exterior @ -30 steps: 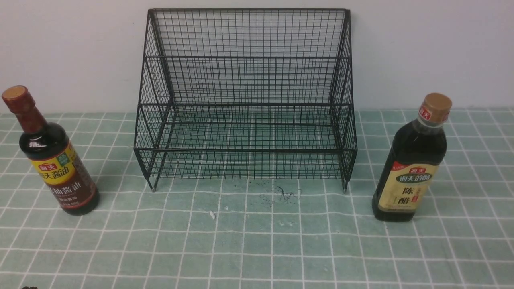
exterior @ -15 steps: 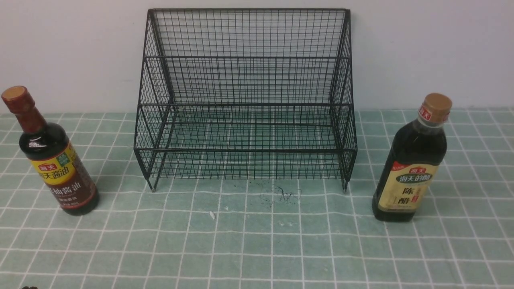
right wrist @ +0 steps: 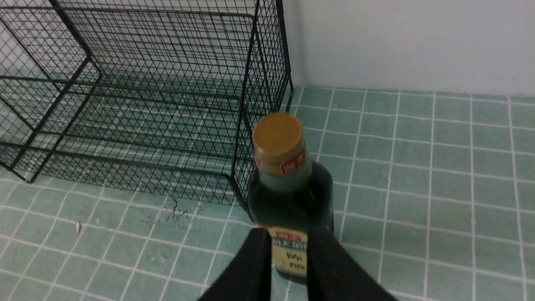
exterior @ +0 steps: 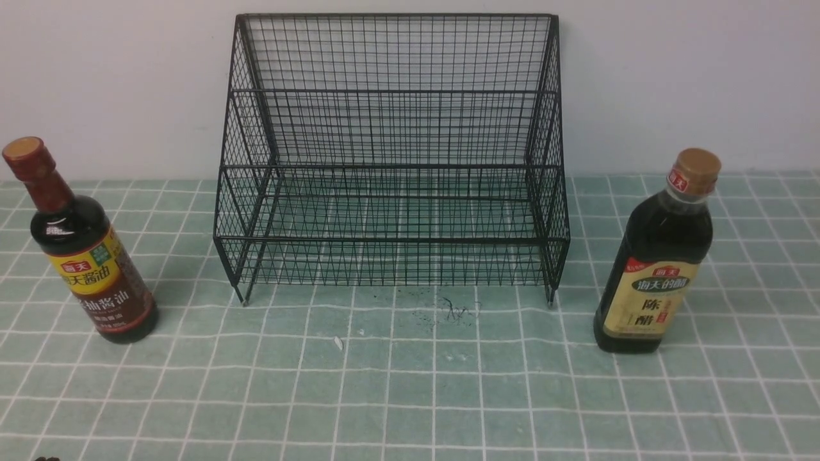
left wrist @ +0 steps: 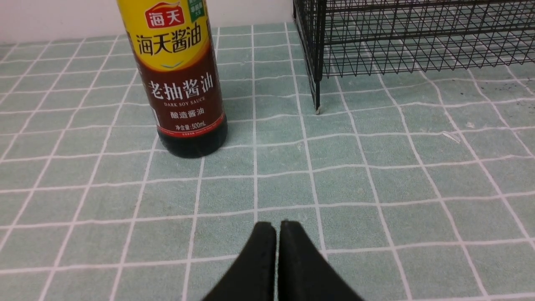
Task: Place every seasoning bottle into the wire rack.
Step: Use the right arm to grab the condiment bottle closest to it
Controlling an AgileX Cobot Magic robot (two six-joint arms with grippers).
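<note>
The soy sauce bottle [left wrist: 184, 83] carries "海天酱油", "老抽酱油", "DARK SOY SAUCE" and "500mL". The vinegar bottle [exterior: 652, 282] carries "陈醋".

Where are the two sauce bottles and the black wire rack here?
Soy sauce bottle [exterior: 96, 282], front view, on its yellow-and-brown label.
Tan-capped bottle [exterior: 647, 301], front view, on its cream label.
Wire rack [exterior: 391, 54], front view, on its tall grid back.

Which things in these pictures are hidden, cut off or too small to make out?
1. Left wrist view: the dark bottle with yellow-and-brown label loses its neck and cap at the picture's edge.
2. Right wrist view: the black right gripper hides part of the lower label and base of the broad tan-capped dark bottle.
3. Front view: neither arm shows; the labels' fine print is too small.
</note>
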